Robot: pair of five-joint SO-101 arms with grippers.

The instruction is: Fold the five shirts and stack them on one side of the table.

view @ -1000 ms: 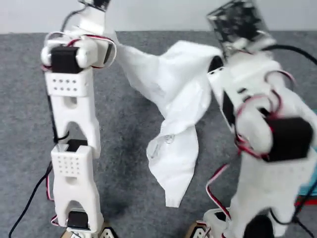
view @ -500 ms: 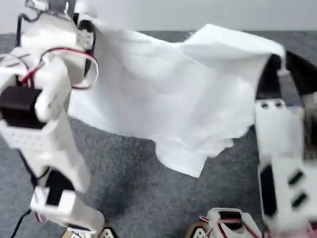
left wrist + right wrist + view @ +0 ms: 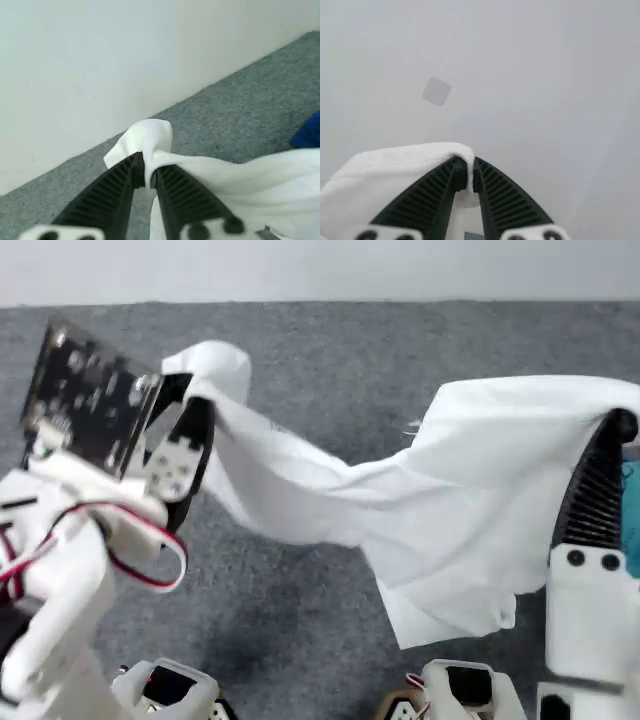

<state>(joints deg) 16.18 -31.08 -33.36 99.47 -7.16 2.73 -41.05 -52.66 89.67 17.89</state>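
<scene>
Over the grey table [image 3: 290, 630] the white shirt [image 3: 450, 500] is held aloft from nine to three o'clock, clamped by the left gripper [image 3: 144, 171] and the right gripper [image 3: 467, 172] on what seems only a thin fold each, so a corner could be pulled free by a harder stretch.
</scene>
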